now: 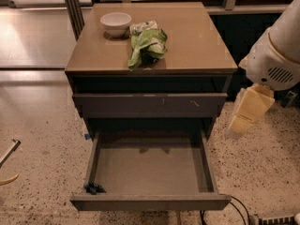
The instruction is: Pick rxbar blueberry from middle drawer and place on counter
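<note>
The middle drawer is pulled out wide, and its flat grey-brown floor is mostly bare. A small dark blue-black object, the rxbar blueberry, lies in its front left corner against the front wall. The counter is the glossy tan top of the dark cabinet. My white arm comes in from the right edge. Its pale yellow gripper hangs beside the cabinet's right side, at the height of the shut drawer, above and right of the open drawer. It holds nothing that I can see.
A white bowl sits on the counter's back left part, and a green and white snack bag in the middle. The drawer front with pale scratch marks above the open drawer is shut. Speckled floor surrounds the cabinet, with cables at the lower right.
</note>
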Tool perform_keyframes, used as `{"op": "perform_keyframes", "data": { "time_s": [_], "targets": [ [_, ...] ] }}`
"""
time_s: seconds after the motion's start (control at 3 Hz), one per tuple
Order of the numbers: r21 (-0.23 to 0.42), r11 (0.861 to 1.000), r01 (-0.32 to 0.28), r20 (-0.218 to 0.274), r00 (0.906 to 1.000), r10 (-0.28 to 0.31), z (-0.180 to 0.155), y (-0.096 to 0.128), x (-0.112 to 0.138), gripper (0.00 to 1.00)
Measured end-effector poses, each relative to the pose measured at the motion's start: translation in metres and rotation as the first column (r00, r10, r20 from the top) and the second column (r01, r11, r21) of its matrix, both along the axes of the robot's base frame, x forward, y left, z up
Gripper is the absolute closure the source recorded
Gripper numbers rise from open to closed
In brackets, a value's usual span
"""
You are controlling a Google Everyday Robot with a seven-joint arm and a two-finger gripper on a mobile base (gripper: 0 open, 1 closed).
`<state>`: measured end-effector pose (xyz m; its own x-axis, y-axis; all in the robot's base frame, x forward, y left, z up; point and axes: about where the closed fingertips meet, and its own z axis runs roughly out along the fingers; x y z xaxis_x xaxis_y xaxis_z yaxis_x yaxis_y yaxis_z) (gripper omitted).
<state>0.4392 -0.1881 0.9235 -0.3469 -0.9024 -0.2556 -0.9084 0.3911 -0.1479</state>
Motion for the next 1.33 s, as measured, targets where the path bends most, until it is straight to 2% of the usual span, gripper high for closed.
{"op": "perform_keyframes", "data": {
  "time_s": [0.33, 0.67, 1.0, 1.33],
  "targets": [
    [0.067, 0.994, 0.089, -0.043, 0.9953, -0.086, -0.04, 0.025, -0.001, 0.0],
    [0.14, 0.98, 0.141, -0.082, 0.988, -0.131, -0.086, 0.066, 0.003, 0.0],
    [0.206, 0.964, 0.169, -0.094, 0.9839, -0.152, -0.137, 0.099, 0.014, 0.0],
    [0.238, 0.956, 0.17, -0.034, 0.9854, -0.167, -0.131, 0.103, 0.029, 0.0]
  ]
}}
